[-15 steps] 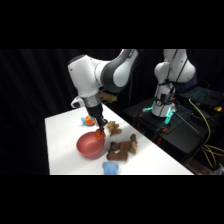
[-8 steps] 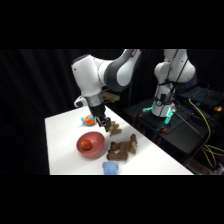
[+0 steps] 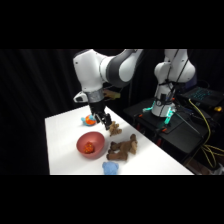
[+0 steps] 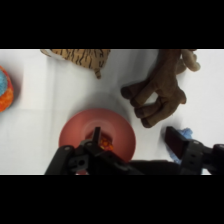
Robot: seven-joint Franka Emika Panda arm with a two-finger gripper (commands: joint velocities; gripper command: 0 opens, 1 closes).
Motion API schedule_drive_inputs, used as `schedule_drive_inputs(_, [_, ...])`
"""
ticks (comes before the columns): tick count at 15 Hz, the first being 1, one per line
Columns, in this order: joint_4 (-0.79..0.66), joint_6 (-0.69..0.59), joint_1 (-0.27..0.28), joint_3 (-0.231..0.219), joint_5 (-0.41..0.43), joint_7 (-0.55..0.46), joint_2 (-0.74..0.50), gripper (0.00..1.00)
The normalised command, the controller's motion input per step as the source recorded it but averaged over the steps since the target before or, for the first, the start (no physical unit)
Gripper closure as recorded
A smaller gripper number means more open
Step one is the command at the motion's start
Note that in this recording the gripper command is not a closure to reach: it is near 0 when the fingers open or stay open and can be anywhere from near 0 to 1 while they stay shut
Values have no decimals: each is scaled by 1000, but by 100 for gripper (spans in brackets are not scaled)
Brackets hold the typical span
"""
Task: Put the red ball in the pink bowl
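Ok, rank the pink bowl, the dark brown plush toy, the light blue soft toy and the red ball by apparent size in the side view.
1. Round pink bowl
2. Dark brown plush toy, close to the bowl's size
3. Light blue soft toy
4. Small red ball, inside the bowl

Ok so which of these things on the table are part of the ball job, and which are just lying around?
Part of the job:
red ball, now lying in the bowl
pink bowl
gripper

Just lying about:
dark brown plush toy
striped tan plush toy
orange-and-blue toy
light blue soft toy
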Motion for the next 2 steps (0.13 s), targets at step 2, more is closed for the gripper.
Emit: schedule_drive_inputs(2, [-301, 123, 37, -55, 59, 38, -394, 0])
